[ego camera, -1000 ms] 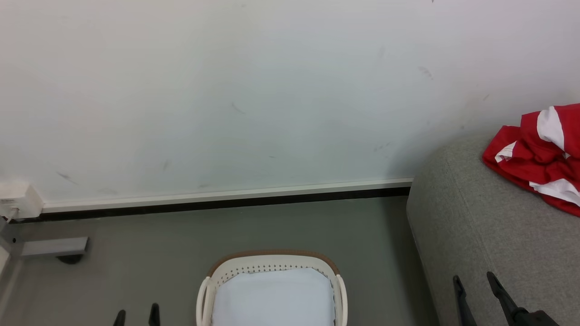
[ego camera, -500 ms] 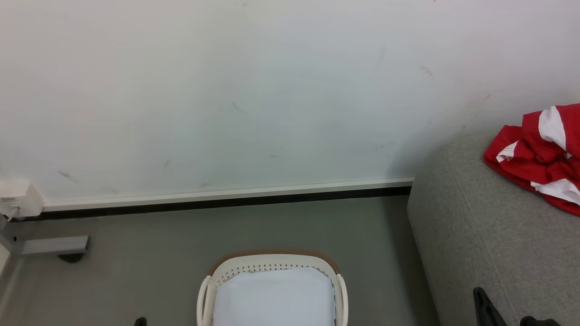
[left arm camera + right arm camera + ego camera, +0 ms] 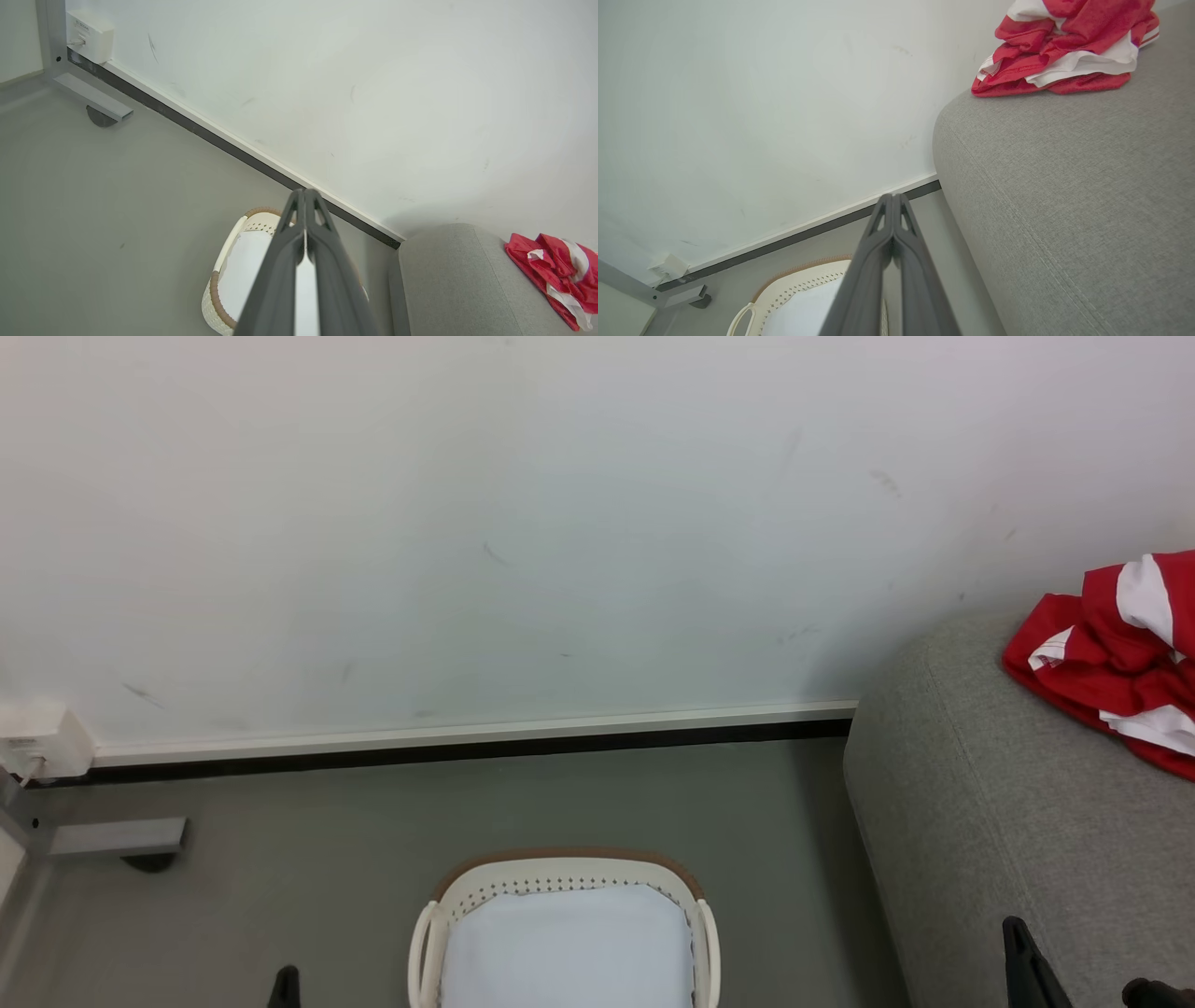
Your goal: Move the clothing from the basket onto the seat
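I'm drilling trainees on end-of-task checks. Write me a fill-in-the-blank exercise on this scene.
1. The clothing lies heaped on the ____.
2. The basket stands on the floor, and its rim is coloured ____.
3. The left gripper and right gripper are both ____.
Missing words: seat; brown; shut.

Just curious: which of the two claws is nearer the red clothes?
The right gripper, by the seat bearing the clothing; the left gripper lies to the left of the basket.
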Robot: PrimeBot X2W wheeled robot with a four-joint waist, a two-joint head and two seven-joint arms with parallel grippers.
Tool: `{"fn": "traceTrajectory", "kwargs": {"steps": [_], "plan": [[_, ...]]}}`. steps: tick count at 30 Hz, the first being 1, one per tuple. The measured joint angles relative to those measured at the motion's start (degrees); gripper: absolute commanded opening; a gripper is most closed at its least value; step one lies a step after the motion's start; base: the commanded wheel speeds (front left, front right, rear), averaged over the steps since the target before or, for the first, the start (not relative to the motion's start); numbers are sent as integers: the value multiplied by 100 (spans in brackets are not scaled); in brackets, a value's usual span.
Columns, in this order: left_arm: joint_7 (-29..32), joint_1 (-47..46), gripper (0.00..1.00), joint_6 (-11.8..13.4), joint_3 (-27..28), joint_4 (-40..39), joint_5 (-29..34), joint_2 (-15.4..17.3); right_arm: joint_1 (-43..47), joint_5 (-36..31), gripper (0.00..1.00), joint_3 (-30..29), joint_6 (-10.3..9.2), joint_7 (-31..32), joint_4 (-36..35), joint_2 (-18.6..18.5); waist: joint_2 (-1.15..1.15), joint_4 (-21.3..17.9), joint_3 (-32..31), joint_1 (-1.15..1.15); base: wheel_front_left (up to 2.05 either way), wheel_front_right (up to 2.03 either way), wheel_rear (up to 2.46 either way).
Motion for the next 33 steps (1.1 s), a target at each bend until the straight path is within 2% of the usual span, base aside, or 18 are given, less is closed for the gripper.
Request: {"fn": "traceTrajectory", "kwargs": {"steps": [33], "plan": [[660, -461, 0, -57, 48, -83, -2459, 16, -236, 2658, 0, -250, 0, 679, -254, -2, 0, 84, 52, -1, 0, 0, 0]]}}
